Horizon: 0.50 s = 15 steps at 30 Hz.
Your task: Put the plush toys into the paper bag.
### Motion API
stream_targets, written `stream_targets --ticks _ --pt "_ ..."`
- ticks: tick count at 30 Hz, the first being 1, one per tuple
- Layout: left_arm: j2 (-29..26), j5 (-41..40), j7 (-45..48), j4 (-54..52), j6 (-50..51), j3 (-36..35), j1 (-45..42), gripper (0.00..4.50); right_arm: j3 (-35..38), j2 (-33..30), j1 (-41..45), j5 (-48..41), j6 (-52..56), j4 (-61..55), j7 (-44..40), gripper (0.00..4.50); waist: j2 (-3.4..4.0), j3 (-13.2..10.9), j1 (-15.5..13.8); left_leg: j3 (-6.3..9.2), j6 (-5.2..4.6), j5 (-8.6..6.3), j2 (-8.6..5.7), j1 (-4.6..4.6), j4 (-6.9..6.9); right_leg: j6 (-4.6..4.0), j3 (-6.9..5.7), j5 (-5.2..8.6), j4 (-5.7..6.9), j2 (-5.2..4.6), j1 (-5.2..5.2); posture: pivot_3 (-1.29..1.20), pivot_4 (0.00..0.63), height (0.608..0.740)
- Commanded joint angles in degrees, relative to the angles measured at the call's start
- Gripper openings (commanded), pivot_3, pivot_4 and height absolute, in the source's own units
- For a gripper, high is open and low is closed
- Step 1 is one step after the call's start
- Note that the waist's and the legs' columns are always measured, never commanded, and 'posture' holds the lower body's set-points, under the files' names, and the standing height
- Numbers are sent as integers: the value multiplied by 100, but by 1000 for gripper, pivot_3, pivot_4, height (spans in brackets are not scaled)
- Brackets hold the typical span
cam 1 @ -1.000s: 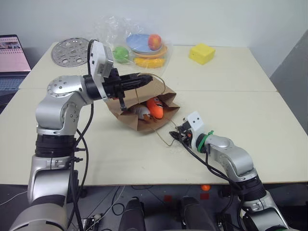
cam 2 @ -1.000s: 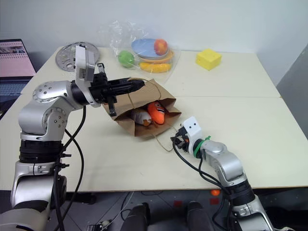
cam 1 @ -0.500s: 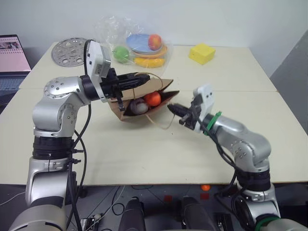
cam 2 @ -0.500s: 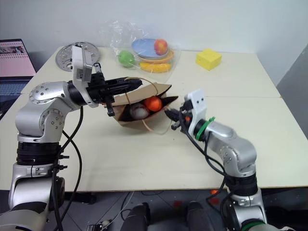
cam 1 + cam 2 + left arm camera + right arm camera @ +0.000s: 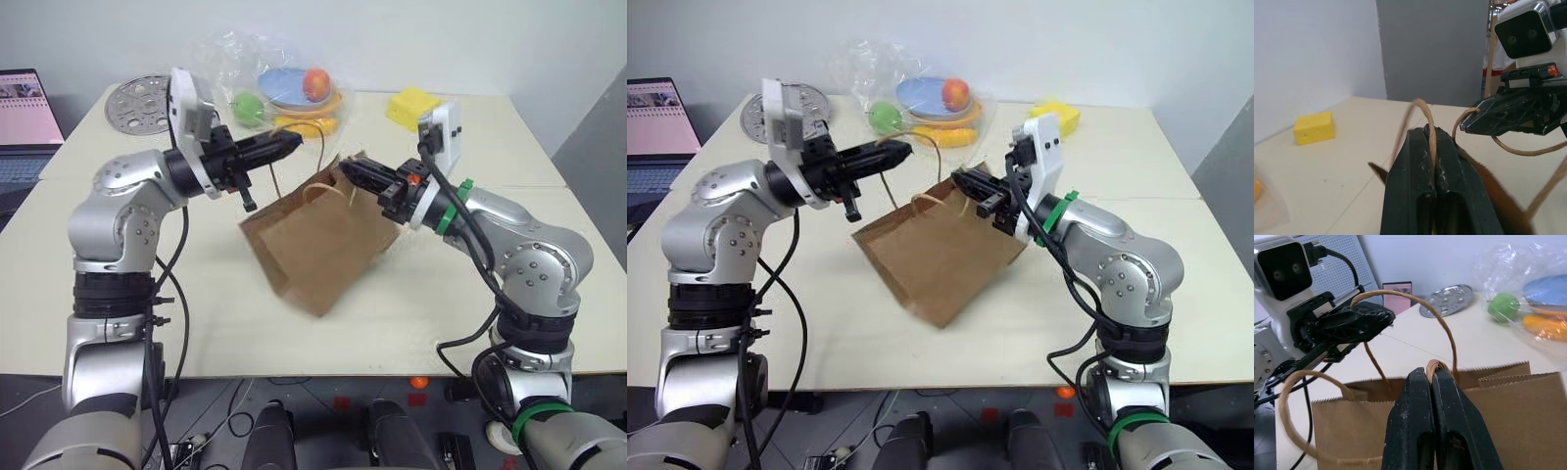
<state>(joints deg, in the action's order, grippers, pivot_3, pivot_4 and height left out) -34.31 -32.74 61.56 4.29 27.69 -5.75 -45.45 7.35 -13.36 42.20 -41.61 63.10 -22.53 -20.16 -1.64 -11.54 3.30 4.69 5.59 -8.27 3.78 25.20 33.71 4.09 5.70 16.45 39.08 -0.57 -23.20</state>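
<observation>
The cream table (image 5: pixel 549 294) carries the whole scene, and above its middle hangs the brown paper bag (image 5: pixel 318 245), lifted clear at its upper edge and tilted, its lower corner near or on the tabletop. It hangs this way because each arm has one of its twisted-paper handles: the left gripper (image 5: pixel 292 143) has its fingers pressed together on one loop handle (image 5: pixel 1426 117), and the right gripper (image 5: pixel 351 170) is likewise clamped tight on the other handle (image 5: pixel 1437 366), as both wrist views show. Holding the two handles apart and high lets the bag stand with its mouth upward, which would keep whatever is inside from sliding out. The plush toys cannot be seen now; judging by the closed brown side facing the head camera, they are probably down inside the bag. Behind it sit the clear plastic bag of toy fruit (image 5: pixel 284 88), the yellow sponge block (image 5: pixel 411 106) and a round metal disc (image 5: pixel 142 103), all well apart from the action. A second ago the bag lay on its side on the table with the orange clownfish and white toy visible in its mouth, and the right gripper was low beside the loose handle; since then that arm has risen and the bag has come up with it.
</observation>
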Motion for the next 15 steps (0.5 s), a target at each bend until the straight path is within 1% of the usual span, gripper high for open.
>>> stream_targets --ticks 1,6,9,15 --pt "55 -168 -58 -394 78 -52 -52 0 -45 -62 -103 -53 -88 -207 57 61 0 0 -1 0 0 0 0 0 1 0 0 0 0 0 0 0 150 740" --pt "33 -300 -112 -648 266 -63 -59 0 -113 -66 -154 -40 -157 -234 147 61 0 0 2 -1 0 0 0 0 3 1 1 1 0 1 0 0 150 740" --pt "72 -600 -264 -901 604 -135 -258 0 -21 -74 -48 -169 -107 -245 179 61 0 0 3 0 0 0 0 0 3 2 1 1 0 1 0 0 150 740" --pt "-33 -589 -266 -932 626 -118 -78 0 -24 -164 43 -302 57 -320 259 61 0 0 3 0 0 0 0 -1 3 2 1 1 -1 1 0 0 150 740"
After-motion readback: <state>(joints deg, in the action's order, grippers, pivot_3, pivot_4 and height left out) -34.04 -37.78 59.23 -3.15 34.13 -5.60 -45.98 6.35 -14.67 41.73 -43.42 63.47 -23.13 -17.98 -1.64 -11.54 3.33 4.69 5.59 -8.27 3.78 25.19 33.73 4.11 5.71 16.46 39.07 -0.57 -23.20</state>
